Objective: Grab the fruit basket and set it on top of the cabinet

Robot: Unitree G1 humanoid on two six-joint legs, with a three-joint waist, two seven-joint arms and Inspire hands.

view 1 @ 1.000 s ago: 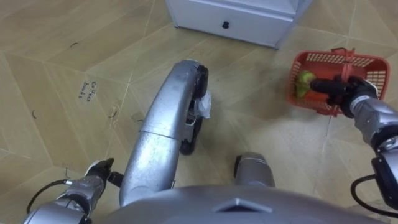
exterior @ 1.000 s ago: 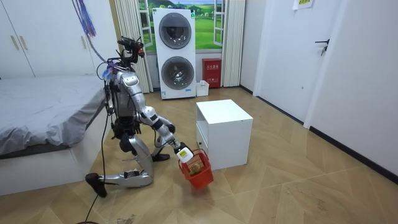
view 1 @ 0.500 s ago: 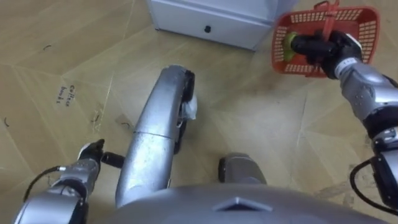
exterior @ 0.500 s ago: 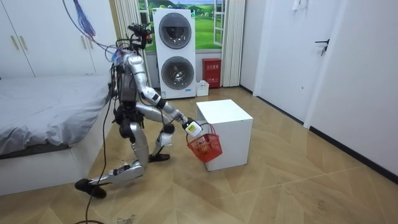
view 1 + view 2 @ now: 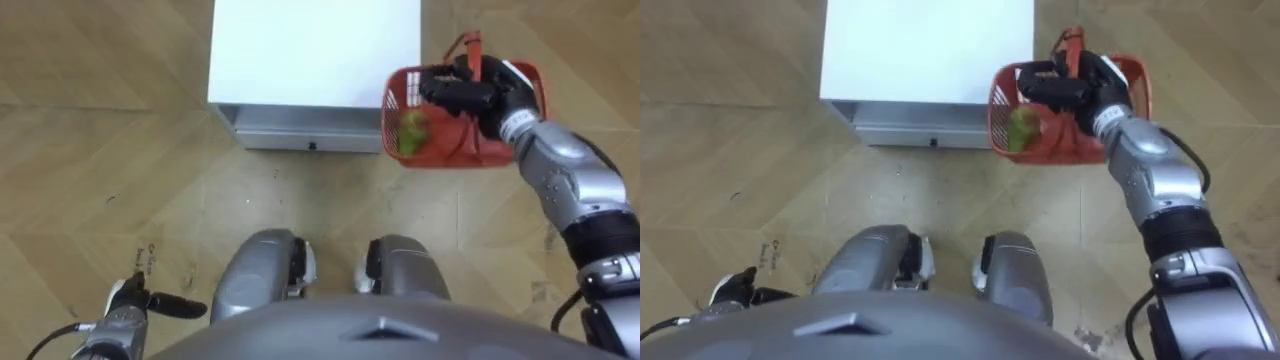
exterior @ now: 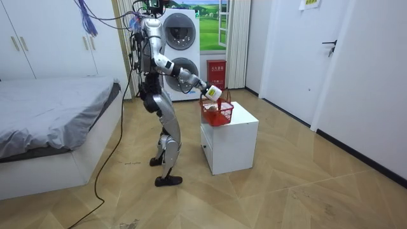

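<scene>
Room view gives me the layout: a bed (image 6: 51, 121) along the room view's left, two stacked washing machines (image 6: 181, 51) against the back wall, and a white cabinet (image 6: 230, 140) on the wooden floor (image 6: 305, 191) in the middle. The robot stands upright on both legs between the bed and the cabinet, just beside the cabinet and facing it, with its right arm stretched out over the cabinet's top.

From the head camera I look straight down on the cabinet's flat top and on the front of its drawer (image 5: 312, 138), which faces the robot.

The red fruit basket (image 5: 450, 140) is at the cabinet's front right corner, partly over the top and partly past its edge. The right hand (image 5: 470, 92) has it by the handle, dark fingers curled tight round the bar, and the basket hangs below that grip, tilted a little. Whether its bottom touches the cabinet top I cannot tell from either angle. Inside the basket I can make out a green fruit (image 5: 412, 128) against the left wall.

The left hand (image 5: 130, 300) hangs low at the robot's left side, above the floor and well apart from the cabinet; I cannot tell how far open it is.
</scene>
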